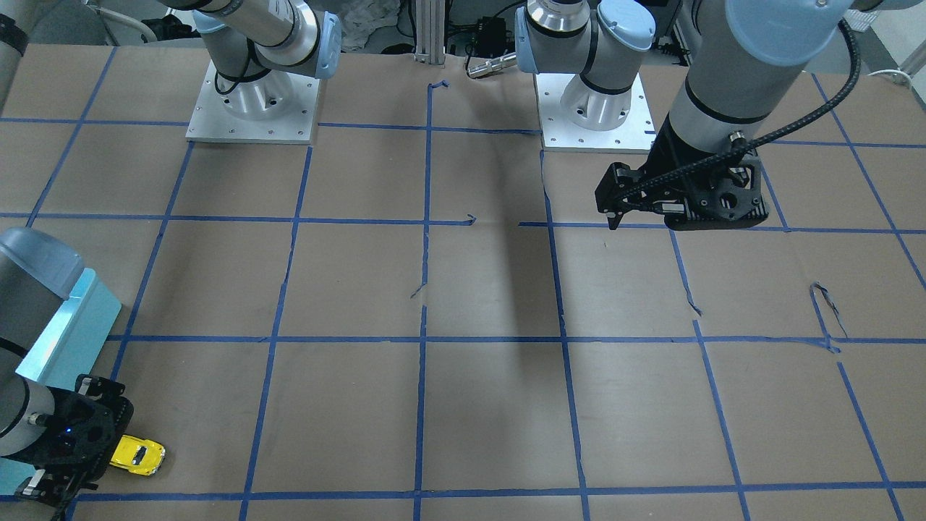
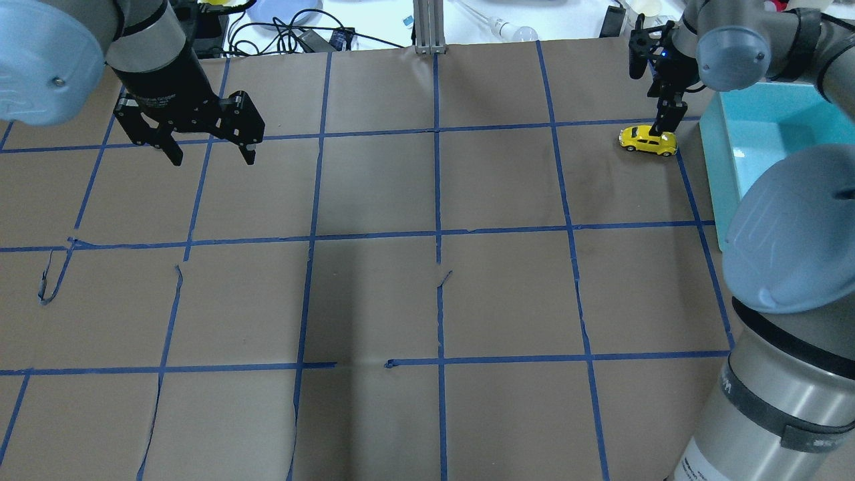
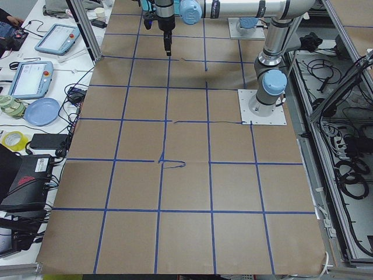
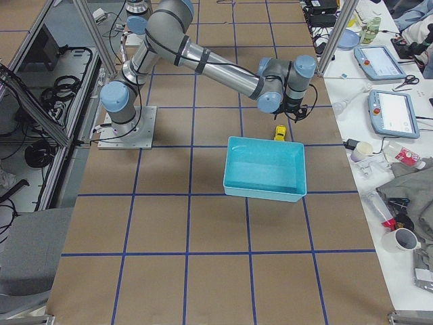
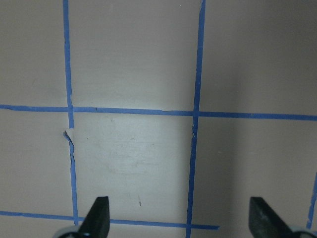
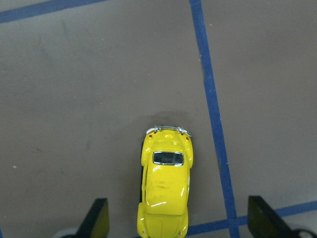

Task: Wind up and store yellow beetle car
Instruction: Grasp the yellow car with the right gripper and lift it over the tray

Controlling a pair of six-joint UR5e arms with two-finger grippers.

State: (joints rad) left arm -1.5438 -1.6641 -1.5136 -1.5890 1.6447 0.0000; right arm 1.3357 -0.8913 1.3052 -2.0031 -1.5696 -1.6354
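The yellow beetle car [image 6: 165, 191] stands on its wheels on the brown paper, next to a blue tape line. It also shows in the overhead view [image 2: 647, 141], the front-facing view [image 1: 137, 454] and the exterior right view [image 4: 280, 132]. My right gripper [image 6: 181, 220] is open and low over the car, with one end of the car between the wide-spread fingers and no contact visible. It shows in the overhead view [image 2: 658, 127] too. My left gripper [image 2: 212, 159] is open and empty, hovering above bare paper far from the car, and its wrist view [image 5: 181, 220] shows only tape lines.
A light-blue open bin [image 2: 768, 133] stands right beside the car, on the robot's right side; it also shows in the exterior right view [image 4: 264, 166]. The table's far edge with cables and clutter lies just beyond the car. The two arm bases [image 1: 253, 108] stand near the robot's side.
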